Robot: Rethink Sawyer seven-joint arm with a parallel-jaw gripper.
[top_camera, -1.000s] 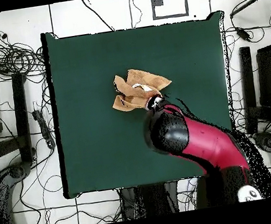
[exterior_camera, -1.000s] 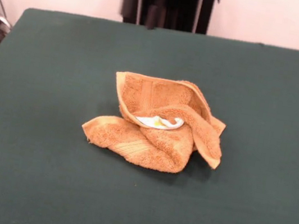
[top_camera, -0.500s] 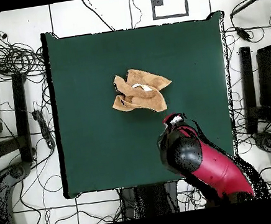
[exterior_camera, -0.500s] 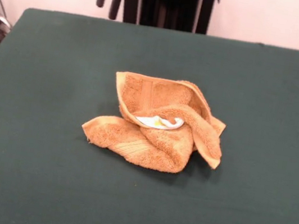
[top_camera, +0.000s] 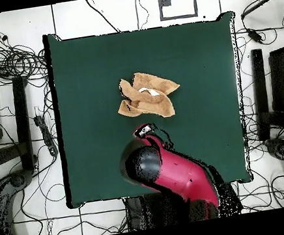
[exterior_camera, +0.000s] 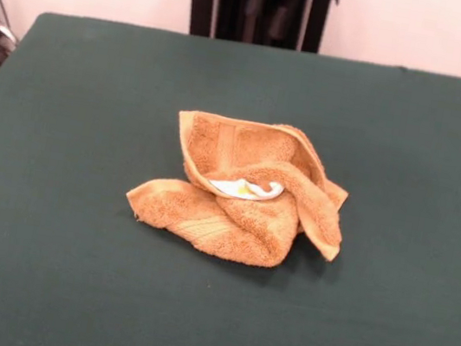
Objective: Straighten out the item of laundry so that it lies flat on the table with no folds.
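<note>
On table, crumpled towel

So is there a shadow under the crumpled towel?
Front view: yes, the towel casts a soft dark shadow on the green table along its lower right edge. Overhead view: that shadow is too faint to tell, and the lighting looks even.

Hand towel: orange-tan terry cloth, looped nap, rough and matt, with flatter woven bands; a small white label at frame centre looked smooth, with a faint sheen. Table: covered in dark green felt-like cloth, matt, fine and even. Arm, lower centre of the overhead view: red and black casing, glossy, hard and smooth.
</note>
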